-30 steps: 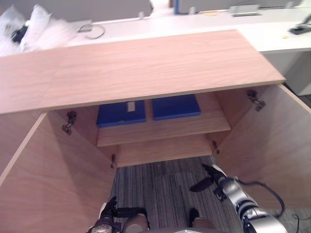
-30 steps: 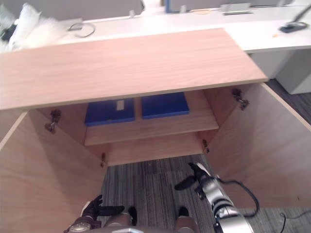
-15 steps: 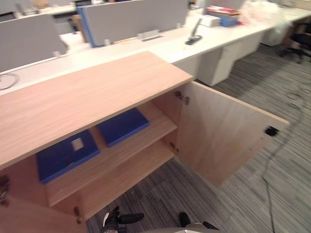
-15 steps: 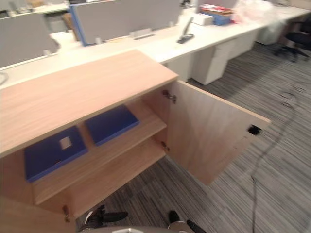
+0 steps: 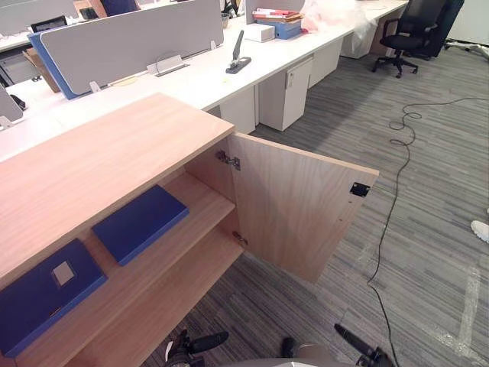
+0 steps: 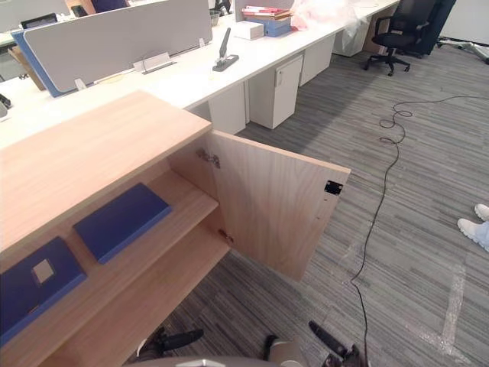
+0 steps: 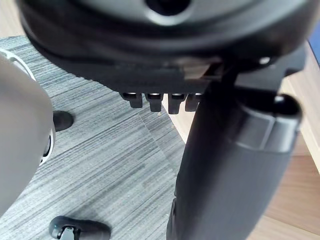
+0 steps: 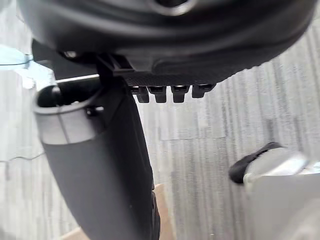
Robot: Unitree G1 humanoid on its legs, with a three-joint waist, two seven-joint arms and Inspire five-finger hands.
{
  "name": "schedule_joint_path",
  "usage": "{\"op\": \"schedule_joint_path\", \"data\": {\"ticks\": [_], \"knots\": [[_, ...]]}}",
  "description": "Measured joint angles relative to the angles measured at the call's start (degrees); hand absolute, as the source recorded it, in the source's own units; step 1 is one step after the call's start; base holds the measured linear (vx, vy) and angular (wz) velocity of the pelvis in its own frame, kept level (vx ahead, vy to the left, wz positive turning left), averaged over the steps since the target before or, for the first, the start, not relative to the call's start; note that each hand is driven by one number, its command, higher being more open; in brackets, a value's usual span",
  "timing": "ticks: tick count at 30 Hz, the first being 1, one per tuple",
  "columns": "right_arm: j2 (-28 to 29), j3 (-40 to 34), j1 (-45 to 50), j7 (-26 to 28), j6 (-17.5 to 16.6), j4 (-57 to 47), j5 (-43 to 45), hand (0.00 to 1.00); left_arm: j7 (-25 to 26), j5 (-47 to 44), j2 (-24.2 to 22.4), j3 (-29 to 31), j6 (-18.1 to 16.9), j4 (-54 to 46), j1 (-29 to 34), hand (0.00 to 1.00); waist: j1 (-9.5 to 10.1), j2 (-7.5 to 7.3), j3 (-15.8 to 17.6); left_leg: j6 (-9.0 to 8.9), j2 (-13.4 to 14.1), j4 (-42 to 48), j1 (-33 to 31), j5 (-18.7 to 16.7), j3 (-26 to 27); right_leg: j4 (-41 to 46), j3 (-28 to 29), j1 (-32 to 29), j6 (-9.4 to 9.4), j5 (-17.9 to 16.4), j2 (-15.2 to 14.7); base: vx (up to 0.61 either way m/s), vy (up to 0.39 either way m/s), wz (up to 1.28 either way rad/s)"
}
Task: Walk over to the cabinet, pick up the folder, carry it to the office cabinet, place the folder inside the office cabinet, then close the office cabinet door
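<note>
Two blue folders lie flat on the upper shelf of the open wooden cabinet [image 5: 92, 160]. One plain folder [image 5: 140, 222] lies nearer the middle. The other folder [image 5: 42, 294], with a pale label, is further left. The cabinet's right door [image 5: 294, 206] stands wide open. My left hand [image 5: 200, 344] hangs low over the carpet in front of the cabinet, fingers straight and holding nothing; its wrist view shows the palm [image 7: 165, 45] above the carpet. My right hand [image 5: 355, 345] also hangs low near the open door's foot, open and empty, its palm [image 8: 165, 40] over carpet.
A long white desk [image 5: 199, 76] with a grey partition [image 5: 122, 42] runs behind the cabinet. A white drawer unit [image 5: 284, 95] stands under the desk. A black office chair [image 5: 409, 30] is at the far right. A person's white shoe [image 6: 474, 229] shows at the right edge.
The camera has swung to the right, so the cabinet now sits at the left and the open right door in the middle. My right hand hangs lower than a second ago.
</note>
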Motion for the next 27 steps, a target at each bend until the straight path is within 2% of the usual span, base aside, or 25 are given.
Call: {"op": "schedule_joint_path", "data": {"ticks": [3,7,13,16,17,18,20,22,24,27], "knots": [[-2.93,0.11,-1.46,-0.92,-0.26,-4.69,-0.22,1.0,0.1,0.07,1.2,-4.11,0.01,0.01,0.94,1.0,-0.09,0.08,-1.2,0.24,-1.13,-0.06,-1.61,0.58,-2.1,-5.17,1.05,0.52,0.69,3.46,0.04,0.01,0.075,-0.14],[-7.41,0.39,-2.9,-1.78,-0.59,-9.05,-0.54,1.0,0.17,0.03,3.36,-8.07,0.07,0.0,2.3,1.0,-0.34,-0.37,-1.93,-0.51,-2.66,-0.06,-1.95,1.08,-4.75,-12.36,2.06,3.61,1.52,8.31,-0.77,0.0,0.079,-0.06],[-13.8,0.82,-7.67,-1.82,-1.92,-9.14,-0.72,1.0,-0.3,0.87,6.06,-8.94,0.06,0.28,3.29,1.0,-0.66,-0.91,-2.44,-0.7,-3.97,-0.29,-1.69,0.9,-7.83,-20.11,2.15,7.52,1.86,12.64,-1.66,-0.08,0.041,0.02],[-16.54,3.41,-9.75,-1.76,-1.96,-9.15,-0.7,1.0,-0.49,1.62,6.64,-8.98,0.09,0.67,4.08,1.0,-0.65,-0.41,-2.32,-1.24,-3.82,-0.63,-1.38,-0.35,-9.36,-20.27,2.15,7.52,2.1,13.08,-1.44,-0.12,0.029,0.02],[-17.97,5.02,-11.04,-1.75,-2.0,-9.15,-0.7,1.0,-0.47,1.7,6.67,-8.97,0.13,1.04,4.41,1.0,-0.66,0.23,-1.97,-1.39,-3.38,-0.64,-1.32,-2.1,-10.12,-20.29,2.15,7.49,2.2,13.45,-0.95,-0.16,0.071,-0.03],[-19.4,6.45,-12.44,-1.62,-2.04,-9.14,-0.7,1.0,-0.5,1.77,6.59,-9.29,0.22,1.39,4.61,1.0,-0.62,0.85,-1.48,-2.51,-2.96,-0.75,-1.29,-4.75,-11.29,-20.3,2.2,7.29,2.38,14.08,-0.33,-0.21,0.125,-0.13],[-19.84,9.15,-14.24,-1.14,-2.39,-9.14,-0.46,1.0,-0.52,1.8,7.77,-9.94,0.83,1.95,5.6,1.0,-0.42,-0.35,-0.95,-2.45,-3.96,-0.42,-1.12,-5.12,-10.9,-20.29,3.46,7.28,2.72,14.79,-0.97,-0.21,0.121,-0.17],[-20.77,11.06,-15.22,-0.76,-2.8,-9.14,-0.27,1.0,-0.47,1.59,7.86,-10.01,1.19,2.34,6.58,1.0,-0.43,-0.42,-0.85,-2.33,-4.41,-0.42,-1.21,-5.13,-10.78,-20.29,3.83,7.06,2.95,14.98,-1.44,-0.11,0.055,-0.06],[-22.23,13.19,-16.67,-0.57,-2.99,-9.0,-0.17,1.0,-0.48,1.17,7.65,-10.22,1.03,2.32,6.37,1.0,-0.41,0.01,-0.84,-2.3,-4.65,-0.42,-1.89,-5.09,-10.82,-20.29,4.07,6.3,3.06,15.23,-1.82,-0.02,0.014,-0.01],[-23.86,16.9,-19.74,0.38,-3.07,-8.81,0.11,1.0,-0.5,1.19,7.07,-10.64,1.08,2.65,5.79,1.0,-0.62,1.66,0.01,-2.18,-4.56,-0.28,-2.08,-4.63,-10.87,-20.25,4.39,6.0,2.83,15.39,-1.35,0.01,0.008,-0.03]]}}
